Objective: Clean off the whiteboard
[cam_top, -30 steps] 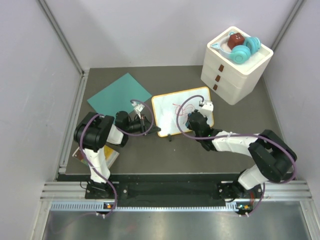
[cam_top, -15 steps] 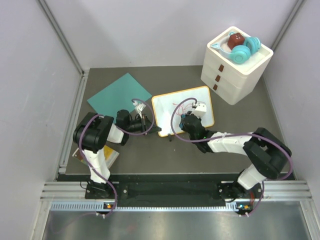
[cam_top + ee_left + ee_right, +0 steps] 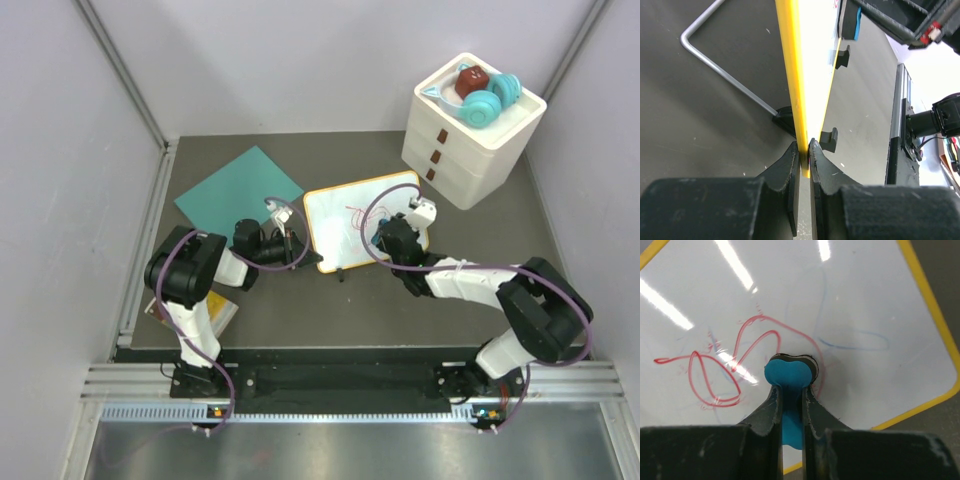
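The whiteboard, white with a yellow frame, stands tilted on the dark table. Red scribbles and faint blue lines mark its face. My left gripper is shut on the board's left yellow edge, seen edge-on in the left wrist view, my left gripper pinching the frame. My right gripper is shut on a blue eraser; my right gripper presses its dark pad against the board at the right end of the red scribble.
A teal square sheet lies behind the left arm. A white drawer unit with teal headphones and a brown object stands at the back right. A wire stand props the board from behind. A book lies by the left arm.
My right gripper with the eraser swept left across the board, then back to the right and slightly up. The left gripper and board stayed put.
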